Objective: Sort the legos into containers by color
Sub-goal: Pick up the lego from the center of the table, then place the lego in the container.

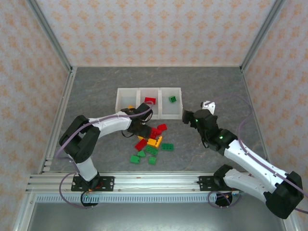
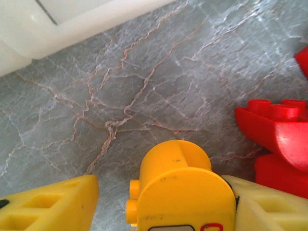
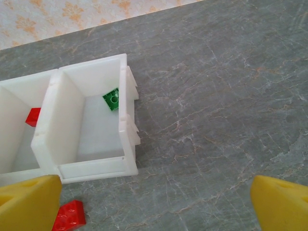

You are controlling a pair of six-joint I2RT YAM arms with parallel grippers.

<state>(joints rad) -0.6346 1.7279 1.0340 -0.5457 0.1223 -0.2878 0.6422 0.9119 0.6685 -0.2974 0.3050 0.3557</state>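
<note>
left tool (image 1: pixel 138 127): jaws apart astride orange-yellow lego (image 2: pixel 179 187), which touches one finger, gap at the other | lego: just nearside of containers (image 1: pixel 149 89), left arm nearer | right tool (image 3: pixel 154 204): wide, empty, at containers' right end

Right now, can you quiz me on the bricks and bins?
1. True or false: the right gripper is shut.
2. What colour is the brick in the middle bin? A green, B red, C yellow.
3. Fill in: the left gripper has a ____ lego between its fingers.

Key: 1 false, its fingers stand wide apart. 2 B. 3 yellow.
</note>
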